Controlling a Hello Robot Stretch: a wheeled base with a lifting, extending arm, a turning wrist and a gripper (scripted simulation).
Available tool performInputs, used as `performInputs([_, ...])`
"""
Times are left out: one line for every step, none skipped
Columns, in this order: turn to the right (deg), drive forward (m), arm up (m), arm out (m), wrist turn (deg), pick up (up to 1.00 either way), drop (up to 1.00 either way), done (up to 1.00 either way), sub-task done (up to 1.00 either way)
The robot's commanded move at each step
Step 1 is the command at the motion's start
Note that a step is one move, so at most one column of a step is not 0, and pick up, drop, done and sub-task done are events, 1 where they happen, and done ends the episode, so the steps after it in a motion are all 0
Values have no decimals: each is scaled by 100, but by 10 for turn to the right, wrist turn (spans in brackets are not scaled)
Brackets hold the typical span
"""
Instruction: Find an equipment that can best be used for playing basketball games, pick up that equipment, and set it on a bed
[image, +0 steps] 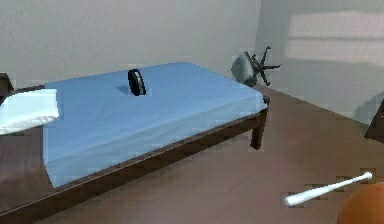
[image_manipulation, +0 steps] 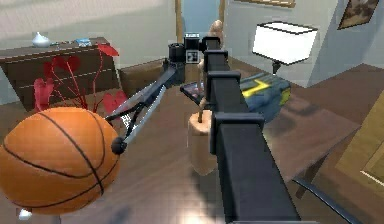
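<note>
While the gripper (image_manipulation: 115, 128) holds the basketball (image_manipulation: 58, 160) clear of the floor, the bed (image: 190, 108) lies ahead, carrying a pillow (image: 28, 110) and a dark object (image: 136, 82); a baseball bat (image: 328, 189) lies on the floor nearby.

An orange basketball (image_manipulation: 60, 165) with black seams hangs clear of the floor at the fingertips of the hand (image_manipulation: 113, 127), low on the left, while the bed (image: 185, 110), a dark wooden frame under a smooth blue sheet, stands just ahead.
</note>
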Motion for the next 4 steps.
performInputs([0,0,0,-38,0,0,0,0,0])
performInputs([-450,0,0,0,0,0,0,0,0])
performInputs([-120,0,0,0,0,0,0,0,0])
performInputs([0,30,0,0,0,0,0,0,0])
